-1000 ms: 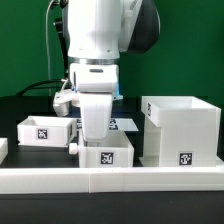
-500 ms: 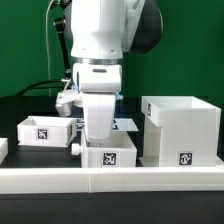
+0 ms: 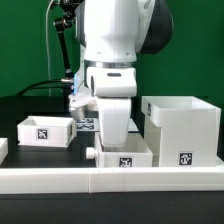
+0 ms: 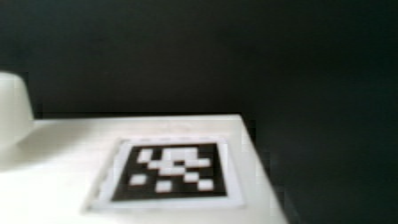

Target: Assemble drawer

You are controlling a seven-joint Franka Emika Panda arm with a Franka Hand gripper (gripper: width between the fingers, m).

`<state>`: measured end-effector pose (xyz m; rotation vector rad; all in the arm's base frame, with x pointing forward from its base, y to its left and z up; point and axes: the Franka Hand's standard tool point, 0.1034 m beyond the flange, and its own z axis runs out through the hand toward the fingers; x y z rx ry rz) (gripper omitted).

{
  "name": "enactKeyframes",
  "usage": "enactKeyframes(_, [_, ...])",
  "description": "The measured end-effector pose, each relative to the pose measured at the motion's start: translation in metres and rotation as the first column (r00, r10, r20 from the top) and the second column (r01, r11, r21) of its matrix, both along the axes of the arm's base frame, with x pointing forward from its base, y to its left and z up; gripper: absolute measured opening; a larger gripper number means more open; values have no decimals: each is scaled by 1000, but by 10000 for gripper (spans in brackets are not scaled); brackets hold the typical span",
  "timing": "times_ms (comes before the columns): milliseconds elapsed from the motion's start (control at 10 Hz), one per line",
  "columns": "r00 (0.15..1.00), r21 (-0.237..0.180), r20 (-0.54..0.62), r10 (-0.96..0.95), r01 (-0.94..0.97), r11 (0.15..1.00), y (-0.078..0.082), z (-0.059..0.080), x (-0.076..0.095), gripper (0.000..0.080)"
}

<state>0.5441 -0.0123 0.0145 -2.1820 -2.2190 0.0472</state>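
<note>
Looks like the tray-to-housing step. The small white open-topped plastic tray [image 3: 125,157] sits just beside the large white plastic cube housing [image 3: 181,128], on the exterior view's left. The gripper [image 3: 117,140] dips into that tray with its fingertips hidden, but it's gripping the tray. Next it needs to line the tray up with the housing's opening.

Green backdrop [image 3: 25,40] behind a black table [image 3: 30,108] in the exterior view, with a thin dark cable [image 3: 40,87] trailing above the tabletop on the exterior view's left. Low white border wall [image 3: 55,181] along the table's near edge, spanning the full width. Marker board [image 3: 86,124] lying flat toward the back of the table, only partly visible, its black-and-white tags too small to read.
</note>
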Motion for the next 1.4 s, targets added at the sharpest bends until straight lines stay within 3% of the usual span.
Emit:
enactKeyframes(600, [999, 9, 47, -21, 20, 1000, 3, -3, 1, 42])
enactKeyframes(1400, [998, 5, 62, -22, 22, 1000, 18, -5, 1, 42])
